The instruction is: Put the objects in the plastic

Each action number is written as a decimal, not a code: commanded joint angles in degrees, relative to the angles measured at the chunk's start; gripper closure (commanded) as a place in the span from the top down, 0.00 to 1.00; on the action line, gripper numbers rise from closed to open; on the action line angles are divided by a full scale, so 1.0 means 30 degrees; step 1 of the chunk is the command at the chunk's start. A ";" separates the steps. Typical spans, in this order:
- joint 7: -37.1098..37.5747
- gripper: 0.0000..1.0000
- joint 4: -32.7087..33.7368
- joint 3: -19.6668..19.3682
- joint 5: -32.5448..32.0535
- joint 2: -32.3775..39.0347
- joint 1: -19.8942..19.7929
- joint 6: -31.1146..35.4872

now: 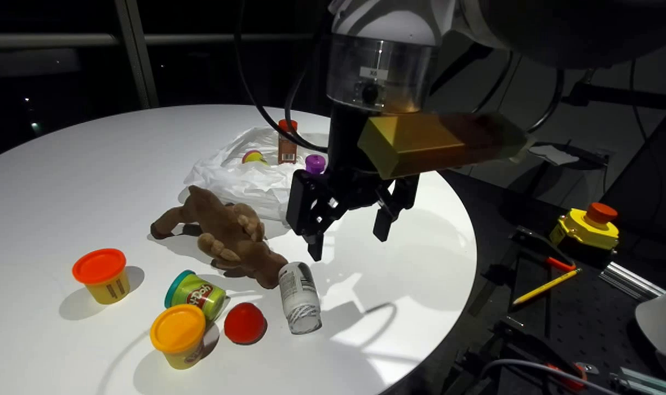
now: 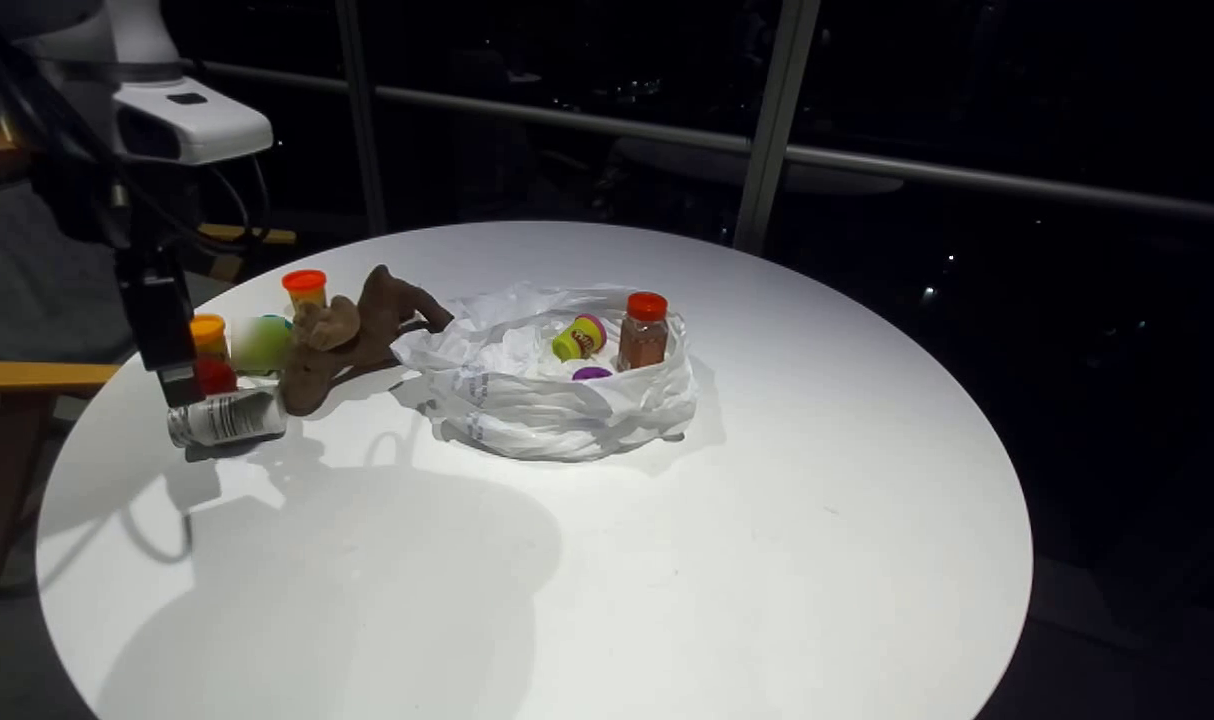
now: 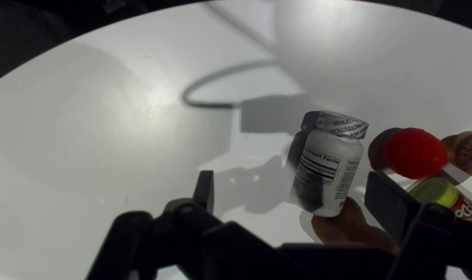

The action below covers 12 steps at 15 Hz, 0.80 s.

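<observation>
gripper [image 1: 348, 237] is spread wide, nothing between the fingers, hanging over the table [image 2: 817, 560]. white bottle [image 3: 325, 171] lies on its side below, base end at the head of the plush animal [image 1: 218, 216]; touching or just beside, can't tell. my guess: bottle's the next pick, jaws wide to straddle its thick body. wrist view has it off-centre, close to the finger nearer the red rounded thing [image 1: 245, 325], so i'd shift that way before lowering.

plastic bag [image 2: 567, 415] sits with its rim slumped open, probably for dropping in from above. inside: red-lidded jar [image 2: 644, 345] upright, yellow tub [image 2: 580, 338] tipped, purple lid [image 2: 592, 373] showing. outside, left to do: green tub [image 1: 196, 294] on its side, orange-lidded tub [image 1: 178, 336], red-orange-lidded tub [image 1: 101, 274].
</observation>
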 commanded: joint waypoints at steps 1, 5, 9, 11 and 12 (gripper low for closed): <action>0.2062 1.00 -0.0537 0.0130 0.0354 -0.0055 0.0596 0.2368; 0.4072 1.00 -0.0041 -0.0220 -0.0358 0.1296 0.1299 0.3507; 0.5257 1.00 0.0546 -0.0835 -0.0727 0.2667 0.2180 0.4134; 0.5628 1.00 0.0908 -0.1345 -0.0928 0.3145 0.2673 0.4348; 0.5832 1.00 0.1123 -0.1675 -0.1185 0.3395 0.2972 0.4484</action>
